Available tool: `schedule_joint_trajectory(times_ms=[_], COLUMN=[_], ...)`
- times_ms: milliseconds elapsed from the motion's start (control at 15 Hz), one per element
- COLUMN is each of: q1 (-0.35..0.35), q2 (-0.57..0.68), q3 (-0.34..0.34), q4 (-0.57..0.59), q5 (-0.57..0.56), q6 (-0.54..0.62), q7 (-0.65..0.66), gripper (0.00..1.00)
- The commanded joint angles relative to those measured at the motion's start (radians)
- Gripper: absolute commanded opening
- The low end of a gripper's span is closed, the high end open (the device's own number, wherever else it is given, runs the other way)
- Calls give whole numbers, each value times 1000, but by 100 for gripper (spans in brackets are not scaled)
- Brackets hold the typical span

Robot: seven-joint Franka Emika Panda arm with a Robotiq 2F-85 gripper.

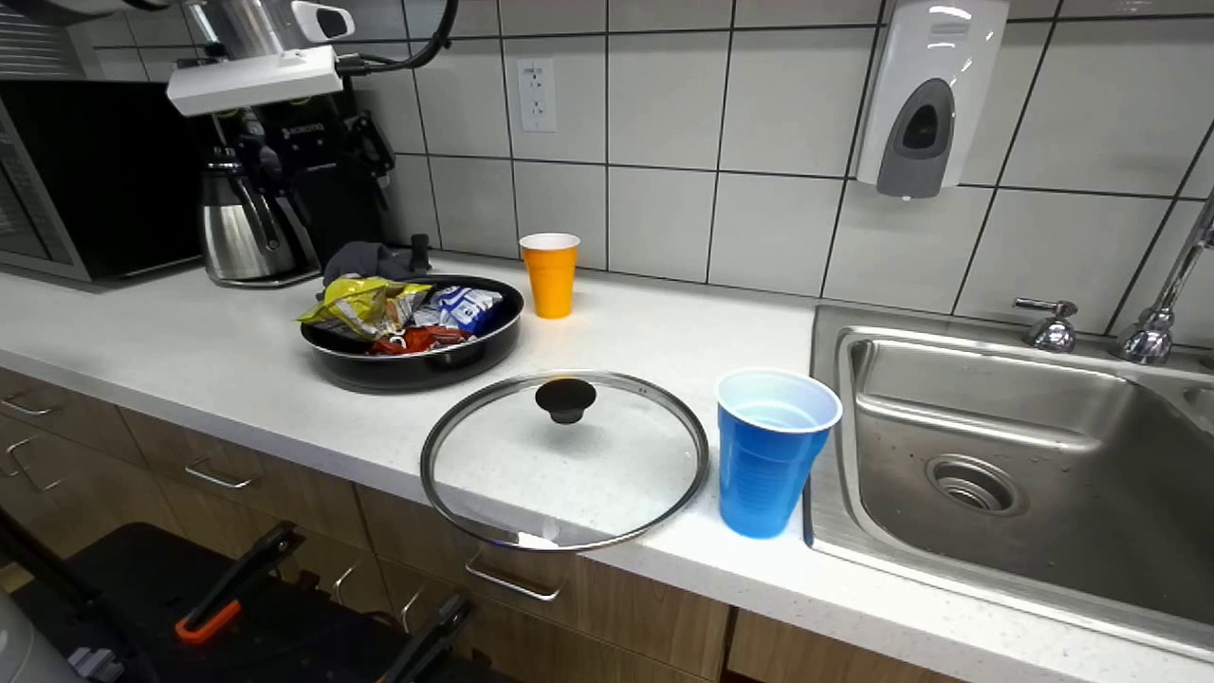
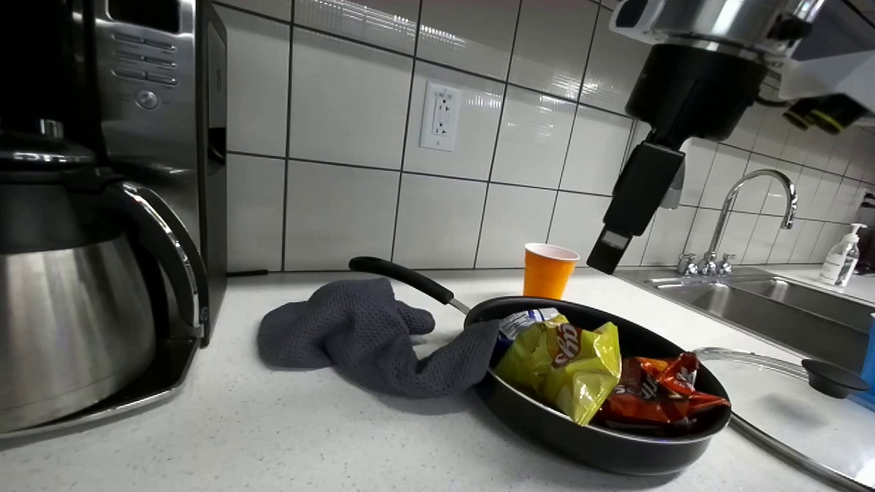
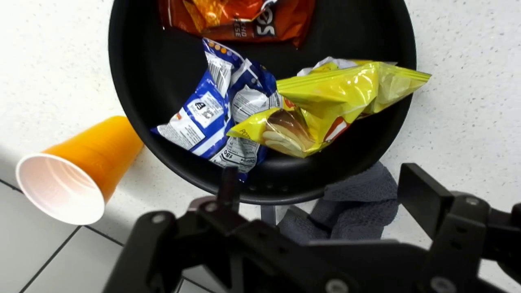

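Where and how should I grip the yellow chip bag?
I'd pinch the yellow chip bag by its crumpled upper fold, coming straight down from above: it bulges above the rim of the pan, whose wall would likely hamper a sideways approach.

Dark-grouted white tiles [image 1: 660, 220] back a pale, speckled counter [image 2: 287, 430] above wood-fronted drawers [image 1: 645, 612].

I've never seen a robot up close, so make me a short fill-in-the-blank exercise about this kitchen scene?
1. The gripper holds nothing, its jaws standing ____.
2. The Lay's chip bag in the frying pan is mostly ____ in color.
3. The glass lid lies with its knob facing ____.
4. The cup nearest the sink is colored ____.

Missing words: open; yellow; up; blue.
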Motion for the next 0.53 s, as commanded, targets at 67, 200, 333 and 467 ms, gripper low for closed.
schedule_joint_trajectory(times_ms=[67,200,333,467], q1=[-23,-27,-32,-34], q2=[-80,-110,-150,-199], q3=[13,8,-2,-10], q4=[-9,-22,-48,-88], q5=[-2,2,16,27], q6=[-155,-201,-227,-227], q7=[73,90,105,123], gripper=[100,100,100,100])
